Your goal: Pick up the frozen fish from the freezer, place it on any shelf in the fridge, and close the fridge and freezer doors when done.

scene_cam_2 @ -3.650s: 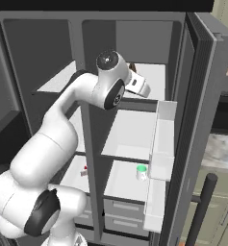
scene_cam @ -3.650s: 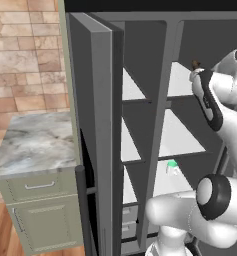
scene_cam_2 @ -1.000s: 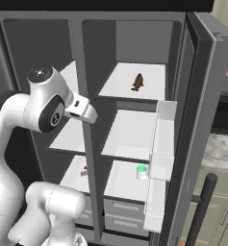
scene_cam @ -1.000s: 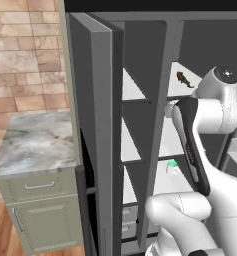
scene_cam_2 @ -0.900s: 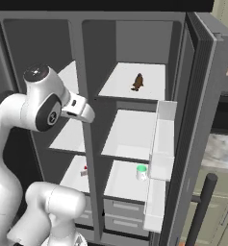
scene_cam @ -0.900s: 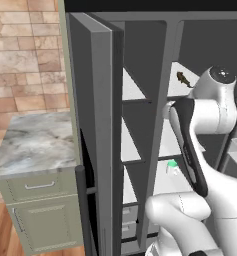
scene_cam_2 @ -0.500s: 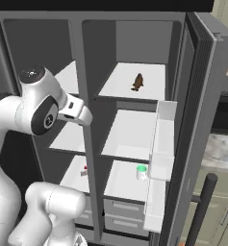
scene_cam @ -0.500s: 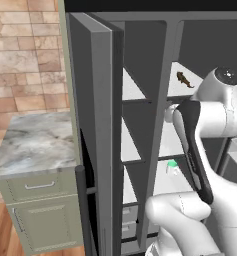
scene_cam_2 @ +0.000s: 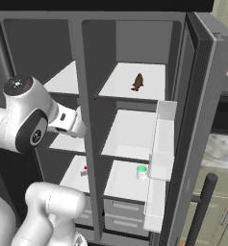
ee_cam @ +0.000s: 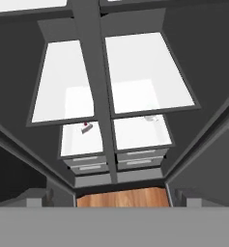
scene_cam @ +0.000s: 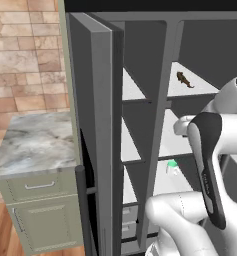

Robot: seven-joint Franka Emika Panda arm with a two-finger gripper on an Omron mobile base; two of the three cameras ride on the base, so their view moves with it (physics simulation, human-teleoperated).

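Note:
The frozen fish (scene_cam_2: 137,82) (scene_cam: 183,79), a small dark brown lump, lies on the fridge's top wide white shelf (scene_cam_2: 149,74), with nothing touching it. My gripper (scene_cam_2: 76,124) hangs lower and to the left, in front of the freezer (scene_cam_2: 62,81) beside the centre divider (scene_cam_2: 86,120). Its fingers are spread wide apart, so it is open. Both doors stand open: the freezer door (scene_cam: 97,135) and the fridge door (scene_cam_2: 202,110). The hand view looks down over the freezer shelves (ee_cam: 63,79) and fridge shelves (ee_cam: 145,67).
A white mug, green inside (scene_cam_2: 141,171) (scene_cam: 173,166), stands on the lower fridge shelf. A small red-and-white item (scene_cam_2: 85,169) (ee_cam: 86,127) lies on a lower freezer shelf. White door bins (scene_cam_2: 161,144) line the fridge door. A marble counter (scene_cam: 32,142) flanks the freezer door.
The fish, held near the top fridge shelf 3.6 s ago, now lies on it. Since then the arm has drawn back, and the hand has swung left and down toward the freezer side.

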